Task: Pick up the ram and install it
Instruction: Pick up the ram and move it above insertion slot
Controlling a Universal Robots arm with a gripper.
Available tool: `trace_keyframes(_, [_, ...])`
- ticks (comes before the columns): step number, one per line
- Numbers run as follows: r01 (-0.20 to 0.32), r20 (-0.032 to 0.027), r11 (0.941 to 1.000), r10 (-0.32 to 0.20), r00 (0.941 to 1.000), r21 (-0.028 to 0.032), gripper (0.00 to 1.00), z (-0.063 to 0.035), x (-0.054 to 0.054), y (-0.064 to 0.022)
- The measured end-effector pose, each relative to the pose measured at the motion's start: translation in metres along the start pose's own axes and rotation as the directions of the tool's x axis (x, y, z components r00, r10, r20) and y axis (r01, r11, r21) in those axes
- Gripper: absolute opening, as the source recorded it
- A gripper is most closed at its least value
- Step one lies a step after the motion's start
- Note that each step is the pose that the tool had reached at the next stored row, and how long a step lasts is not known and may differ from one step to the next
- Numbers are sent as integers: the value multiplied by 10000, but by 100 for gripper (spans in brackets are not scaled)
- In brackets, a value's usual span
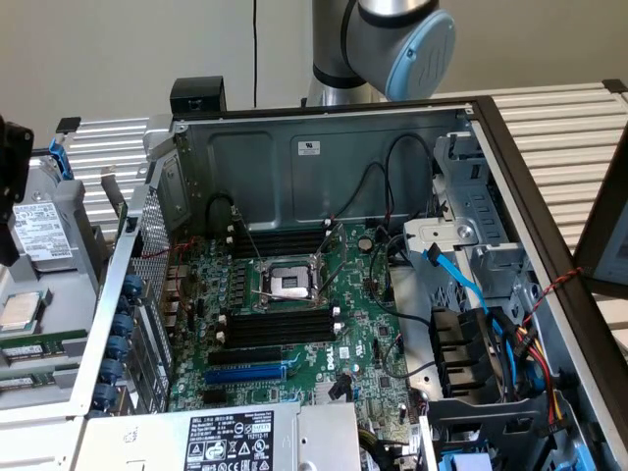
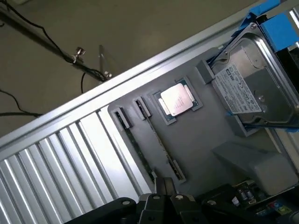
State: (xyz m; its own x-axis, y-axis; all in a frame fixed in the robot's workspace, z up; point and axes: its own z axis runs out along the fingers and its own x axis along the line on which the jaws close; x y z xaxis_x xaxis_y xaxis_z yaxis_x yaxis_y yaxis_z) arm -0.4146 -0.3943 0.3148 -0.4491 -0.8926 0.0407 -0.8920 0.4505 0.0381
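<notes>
- My gripper (image 2: 164, 183) sits closest to the wrist camera. Its black fingers are pinched fully together with nothing between them, and it hangs over the near edge of the grey plastic tray (image 2: 205, 135).
- Just past the fingertips the ram (image 2: 160, 140) stands on edge between two end holders in the tray, showing as a thin green board. A second stick (image 2: 136, 145) stands beside it, nearer the tray's edge.
- I judge the ram light, stiff and fragile. The best hold looks like the two flat faces near the middle of the upper edge, taken squarely and without twisting.
- Farther in, a square processor (image 2: 176, 99) with a shiny metal lid sits in its recess.
- At the tray's far corner lies a hard drive (image 2: 250, 91), bare metal with a white label and blue plastic rails.
- The ribbed aluminium table (image 2: 56, 163) carries the tray.
</notes>
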Motion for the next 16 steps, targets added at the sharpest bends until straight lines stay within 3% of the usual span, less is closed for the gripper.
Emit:
trace_keyframes(2, [359, -12, 9994, -359, 9994, 16, 11, 38, -1, 1])
trace_keyframes(8, [1208, -47, 9927, -1208, 9927, 48, 42, 148, 7, 21])
trace_keyframes(13, [1724, -68, 9850, -1724, 9850, 67, 48, 240, 22, 52])
trace_keyframes(16, [2253, -97, 9743, -2252, 9743, 75, 48, 287, 20, 51])
